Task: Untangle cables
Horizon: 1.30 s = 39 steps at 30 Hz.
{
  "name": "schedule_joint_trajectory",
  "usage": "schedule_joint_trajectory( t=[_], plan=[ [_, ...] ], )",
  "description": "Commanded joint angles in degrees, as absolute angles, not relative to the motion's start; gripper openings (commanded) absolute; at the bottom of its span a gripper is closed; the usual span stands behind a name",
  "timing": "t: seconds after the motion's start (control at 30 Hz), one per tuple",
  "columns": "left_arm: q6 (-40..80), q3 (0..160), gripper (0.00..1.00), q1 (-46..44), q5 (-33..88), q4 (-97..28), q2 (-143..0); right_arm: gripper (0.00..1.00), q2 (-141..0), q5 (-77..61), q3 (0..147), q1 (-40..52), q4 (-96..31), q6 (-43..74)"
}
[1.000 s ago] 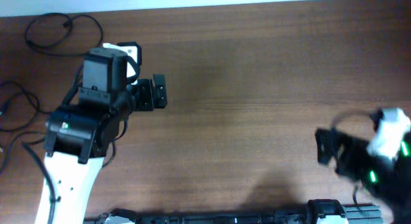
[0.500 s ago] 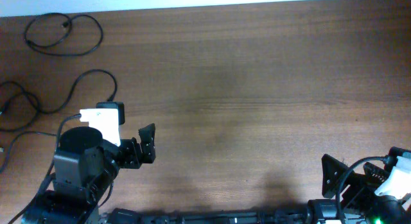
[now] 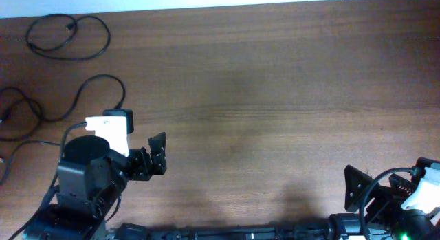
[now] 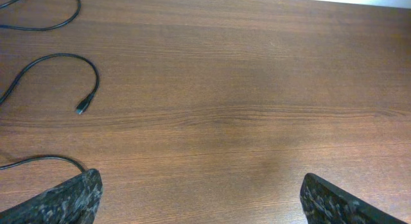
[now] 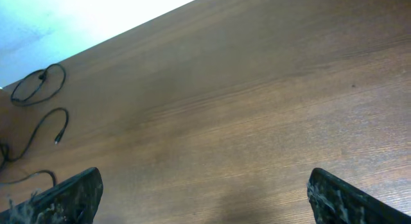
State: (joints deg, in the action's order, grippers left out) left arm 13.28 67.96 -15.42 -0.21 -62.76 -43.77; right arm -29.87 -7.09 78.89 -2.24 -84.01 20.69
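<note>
Your left gripper and right gripper are sitting at 7 and 5 o'clock over the brown wooden tabletop, jaws spread, gripping nothing, probably because the thin black flexible cables are lying loosely apart around 10 o'clock.

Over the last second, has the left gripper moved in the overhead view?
Yes. The left gripper moved down the overhead view, away from the looped thin black cable at the top-left corner, then held still.
</note>
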Motion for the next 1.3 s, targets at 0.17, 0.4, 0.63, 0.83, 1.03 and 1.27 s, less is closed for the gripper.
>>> schedule_joint_trajectory(
  t=[0.17, 0.4, 0.63, 0.83, 1.03, 1.27],
  plan=[
    [14.1, 67.5, 0.99, -15.6, 0.2, -62.7, -43.8, 0.98, -19.3, -6.2, 58.1, -1.5, -70.1, 12.7],
    [14.1, 67.5, 0.99, -15.6, 0.2, -62.7, -43.8, 0.98, -7.7, -8.3, 35.1, -0.3, -41.4, 3.2],
    [14.1, 67.5, 0.99, -15.6, 0.2, -62.7, -43.8, 0.98, -0.2, -11.2, 14.6, -0.4, -21.1, -2.1],
    [14.1, 67.5, 0.99, -15.6, 0.2, -62.7, -43.8, 0.98, -0.2, -11.4, 6.3, -0.4, -8.8, -4.3],
    [14.1, 67.5, 0.99, -15.6, 0.2, -62.7, -43.8, 0.98, -0.2, -9.4, 0.3, -0.5, 1.8, -4.1],
    [14.1, 67.5, 0.99, -15.6, 0.2, -62.7, -43.8, 0.98, -0.2, -8.4, 0.3, -0.5, -3.8, -1.9]
  ],
)
